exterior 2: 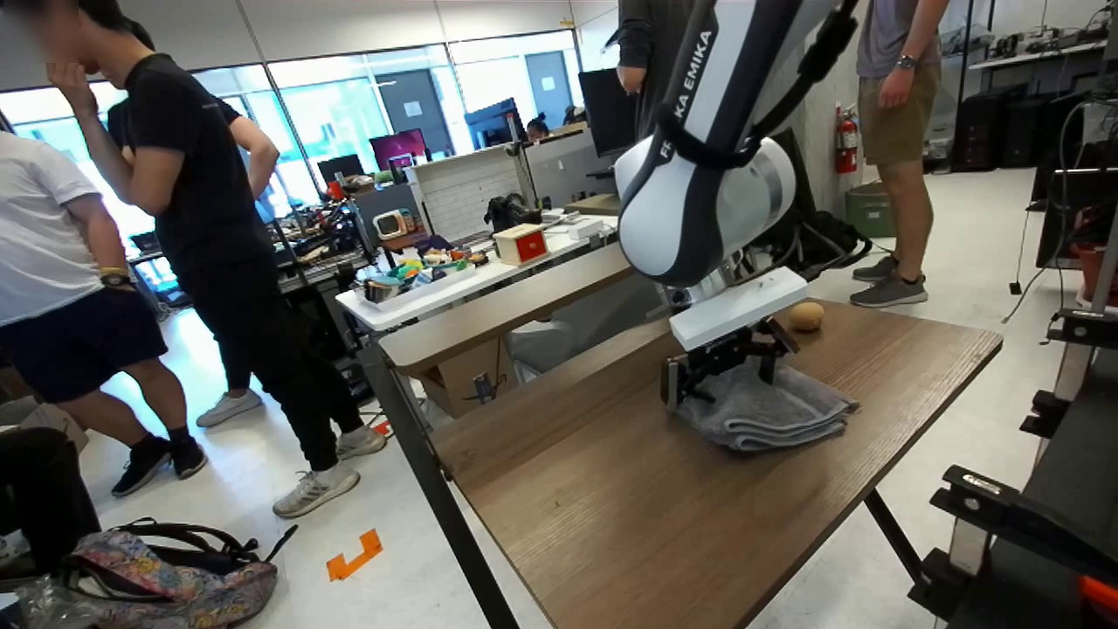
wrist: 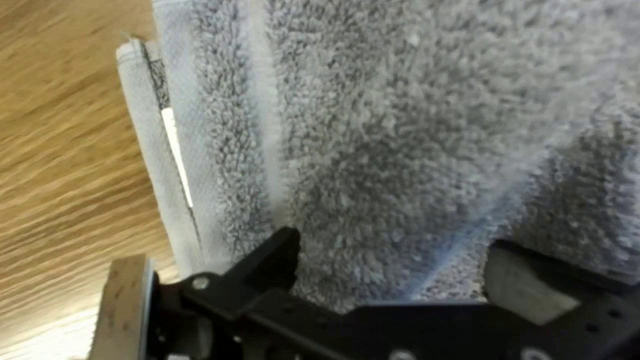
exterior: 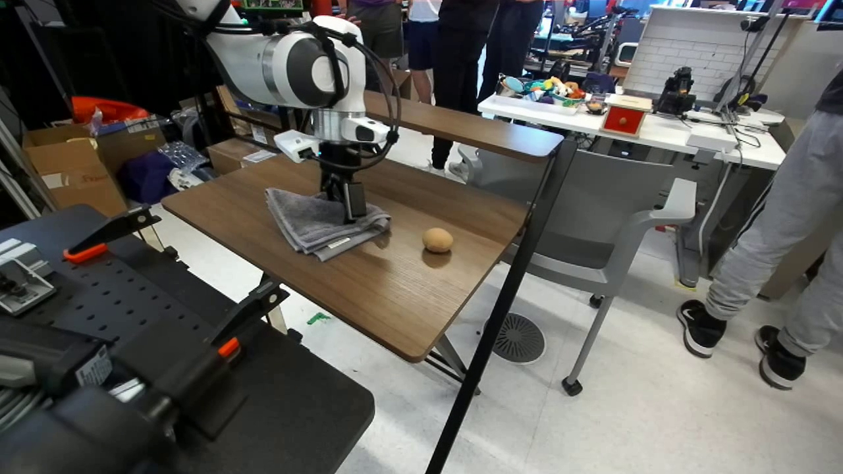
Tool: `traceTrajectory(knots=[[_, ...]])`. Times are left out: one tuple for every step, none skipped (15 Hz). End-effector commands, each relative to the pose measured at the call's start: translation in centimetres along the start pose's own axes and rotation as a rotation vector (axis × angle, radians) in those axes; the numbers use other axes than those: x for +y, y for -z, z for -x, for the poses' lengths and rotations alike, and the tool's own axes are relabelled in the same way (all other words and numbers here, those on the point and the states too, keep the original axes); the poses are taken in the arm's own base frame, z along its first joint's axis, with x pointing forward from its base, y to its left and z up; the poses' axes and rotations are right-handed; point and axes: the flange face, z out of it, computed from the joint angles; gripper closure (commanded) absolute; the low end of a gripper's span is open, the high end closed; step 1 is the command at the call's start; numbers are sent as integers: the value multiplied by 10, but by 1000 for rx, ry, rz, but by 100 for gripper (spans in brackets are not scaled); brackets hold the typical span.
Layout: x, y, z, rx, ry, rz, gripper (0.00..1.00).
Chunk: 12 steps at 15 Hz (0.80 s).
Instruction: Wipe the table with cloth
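Note:
The brown wood-grain table [exterior: 408,309] appears in both exterior views. On it lies the grey cloth [exterior: 296,217], folded in several layers [exterior 2: 786,428]. Seen from the wrist, the cloth [wrist: 375,125] fills most of the picture, with bare tabletop [wrist: 65,150] along the left. My gripper [wrist: 393,250] points down over the cloth, its jaws spread wide. Fabric shows between the fingers, but they are not closed on it. In an exterior view the gripper [exterior 2: 721,384] is low at one side of the cloth; whether the tips press into the fabric is hard to tell.
A small round tan object [exterior: 437,240] sits on the tabletop near the cloth. A raised shelf [exterior: 461,125] runs along one long side, with a grey chair [exterior: 625,184] beyond. Opposite stands a black bench [exterior: 283,395] with clamps [exterior: 253,309]. People stand around.

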Motion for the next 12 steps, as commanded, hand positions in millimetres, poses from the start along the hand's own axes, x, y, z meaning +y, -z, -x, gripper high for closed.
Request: traceTrajectory(knots=[[40, -39, -28, 64, -105, 49, 0], [27, -2, -20, 33, -64, 14, 0], [36, -3, -25, 41, -82, 16, 0], [40, -4, -28, 43, -92, 17, 0], [41, -4, -28, 44, -97, 18, 0], [40, 1, -28, 51, -95, -12, 0], [40, 3, -29, 58, -94, -33, 0], [39, 1, -32, 59, -107, -57, 0], [39, -5, -35, 47, -124, -70, 0], [39, -10, -35, 36, -128, -74, 0], [38, -17, -31, 21, -124, -67, 0], [36, -22, -28, 15, -114, -71, 0]])
